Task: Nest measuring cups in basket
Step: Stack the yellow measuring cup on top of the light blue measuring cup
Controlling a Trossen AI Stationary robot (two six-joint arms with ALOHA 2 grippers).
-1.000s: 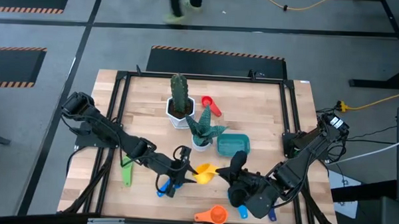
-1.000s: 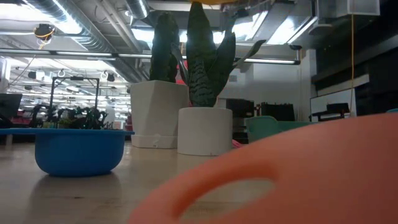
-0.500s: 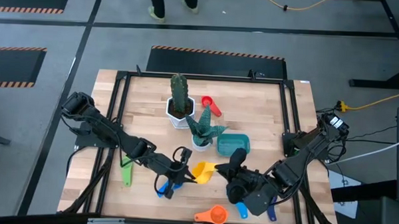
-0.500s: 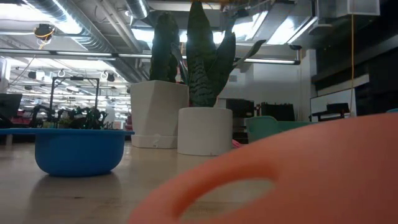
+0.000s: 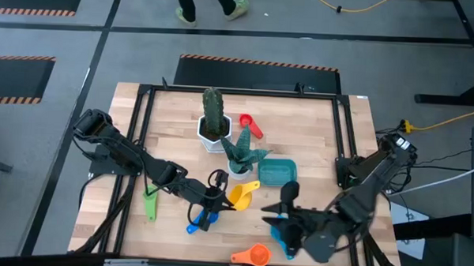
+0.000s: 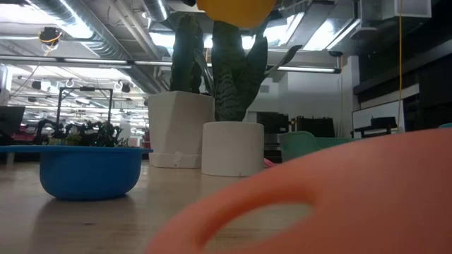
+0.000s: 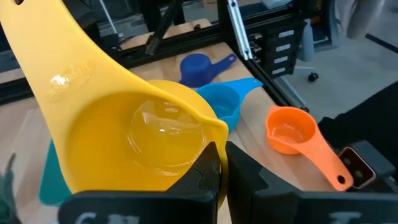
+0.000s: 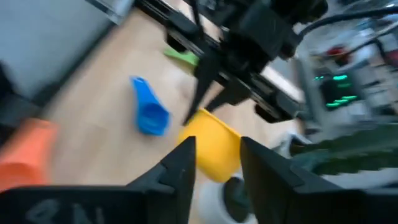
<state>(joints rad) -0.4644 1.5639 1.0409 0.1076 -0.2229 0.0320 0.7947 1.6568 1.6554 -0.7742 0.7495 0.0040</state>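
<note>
yellow plastic measuring cup (image 5: 241, 195), round bowl and flat handle, lifted off the wooden table (image 5: 316, 128) and clamped by the left gripper (image 5: 221, 200), whose fingers are pinched tight on its rim; it sits just beside the teal rounded plastic basket (image 5: 277, 173). right gripper (image 5: 277, 220), near the table's front edge, fingers parted with nothing between them. orange cup (image 5: 252, 256) at the front edge; blue cups (image 7: 221, 102) near it; another blue cup (image 5: 195, 224) below the left gripper; green cup (image 5: 149, 205) at left; red cup (image 5: 251, 126) behind two white pots holding plants (image 5: 215, 124).
</note>
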